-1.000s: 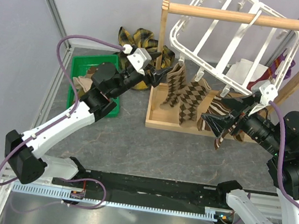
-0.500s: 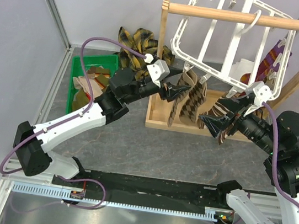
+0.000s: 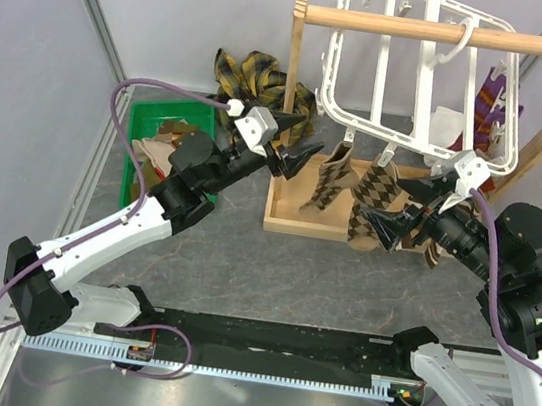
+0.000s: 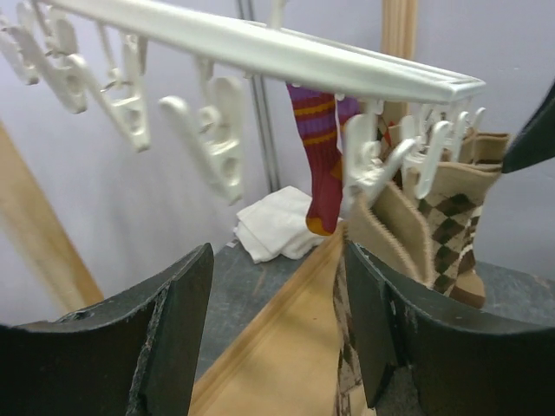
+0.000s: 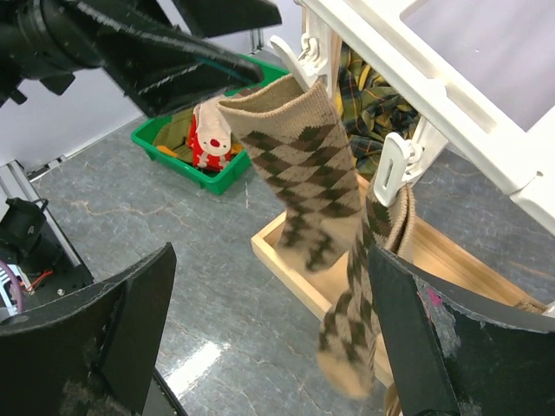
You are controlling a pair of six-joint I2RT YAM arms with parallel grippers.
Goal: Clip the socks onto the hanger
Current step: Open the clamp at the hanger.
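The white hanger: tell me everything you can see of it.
The hanger is a white rectangular grid frame, plastic by its look. It hangs tilted, its top hook over the wooden rod. Small white clips dangle along its edges, several of them empty. Two brown argyle socks hang clipped from its near edge, and a purple striped sock hangs from its farther side.

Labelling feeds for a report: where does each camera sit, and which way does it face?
Top external: above, behind the bases, looking down on both arms, hanger, argyle socks.
Left wrist: on the left gripper, its fingers framing hanger clips.
Right wrist: on the right gripper, fingers framing the socks.
All three share the socks.
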